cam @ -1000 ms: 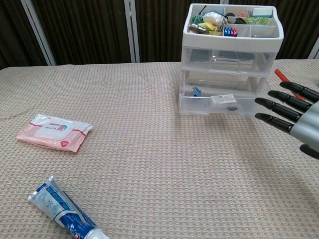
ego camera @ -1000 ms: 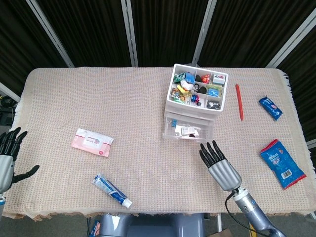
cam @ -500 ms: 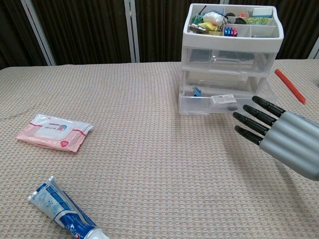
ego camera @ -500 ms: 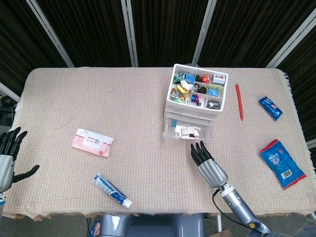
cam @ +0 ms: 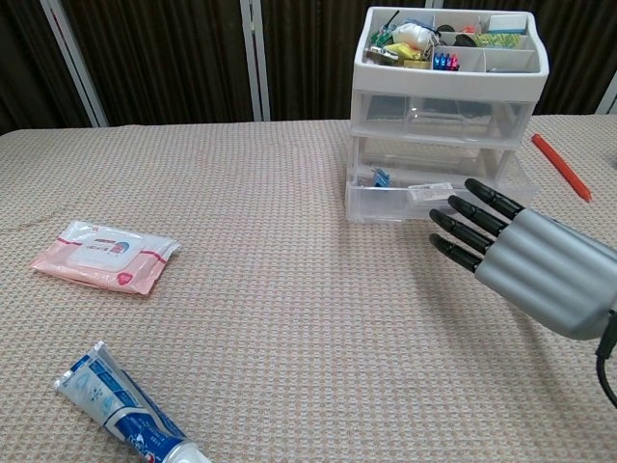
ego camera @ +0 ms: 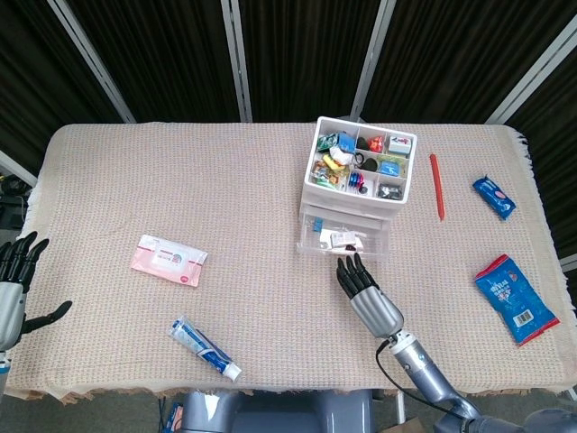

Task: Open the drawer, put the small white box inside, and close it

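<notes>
While bottom drawer (ego camera: 343, 238) stood open, right robot hand (ego camera: 368, 296) hovered just before it, fingers wide, empty; left robot hand (ego camera: 13, 281) likewise wide.

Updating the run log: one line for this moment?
bottom drawer: pulled out | right hand: open, fingertips near drawer front | left hand: open, idle
</notes>
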You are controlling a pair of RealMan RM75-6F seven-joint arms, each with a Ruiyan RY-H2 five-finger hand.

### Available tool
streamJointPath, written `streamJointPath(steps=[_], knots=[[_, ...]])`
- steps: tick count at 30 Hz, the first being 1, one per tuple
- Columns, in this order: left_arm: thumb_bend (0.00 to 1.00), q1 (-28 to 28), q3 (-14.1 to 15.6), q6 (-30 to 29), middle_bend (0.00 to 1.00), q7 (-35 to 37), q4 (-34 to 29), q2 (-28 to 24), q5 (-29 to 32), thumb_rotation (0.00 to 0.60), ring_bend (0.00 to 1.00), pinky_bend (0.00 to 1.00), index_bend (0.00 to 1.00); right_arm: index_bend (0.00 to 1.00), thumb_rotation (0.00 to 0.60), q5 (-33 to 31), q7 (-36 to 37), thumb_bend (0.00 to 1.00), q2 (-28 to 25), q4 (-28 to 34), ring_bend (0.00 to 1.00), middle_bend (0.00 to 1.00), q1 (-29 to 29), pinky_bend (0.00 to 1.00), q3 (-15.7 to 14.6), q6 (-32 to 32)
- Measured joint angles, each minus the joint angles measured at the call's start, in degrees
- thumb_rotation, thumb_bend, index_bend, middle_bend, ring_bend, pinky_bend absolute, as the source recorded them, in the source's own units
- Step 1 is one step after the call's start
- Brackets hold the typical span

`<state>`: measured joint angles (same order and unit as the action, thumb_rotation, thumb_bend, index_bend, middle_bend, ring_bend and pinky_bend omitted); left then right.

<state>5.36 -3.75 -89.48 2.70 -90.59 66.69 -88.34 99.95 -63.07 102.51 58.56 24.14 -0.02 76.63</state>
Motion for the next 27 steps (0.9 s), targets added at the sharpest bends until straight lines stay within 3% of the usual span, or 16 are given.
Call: streamJointPath(steps=[27], knots=[[0.18, 0.1, -0.2, 0.6, 0.00, 0.5, -0.4, -0.3, 0.7, 0.600, 0.00, 0.00, 0.07, 0.08, 0.600, -3.5, -0.5, 0.23, 4.4, -4.1, 0.00, 0.00, 3.2, 0.00, 4.3, -2.6]])
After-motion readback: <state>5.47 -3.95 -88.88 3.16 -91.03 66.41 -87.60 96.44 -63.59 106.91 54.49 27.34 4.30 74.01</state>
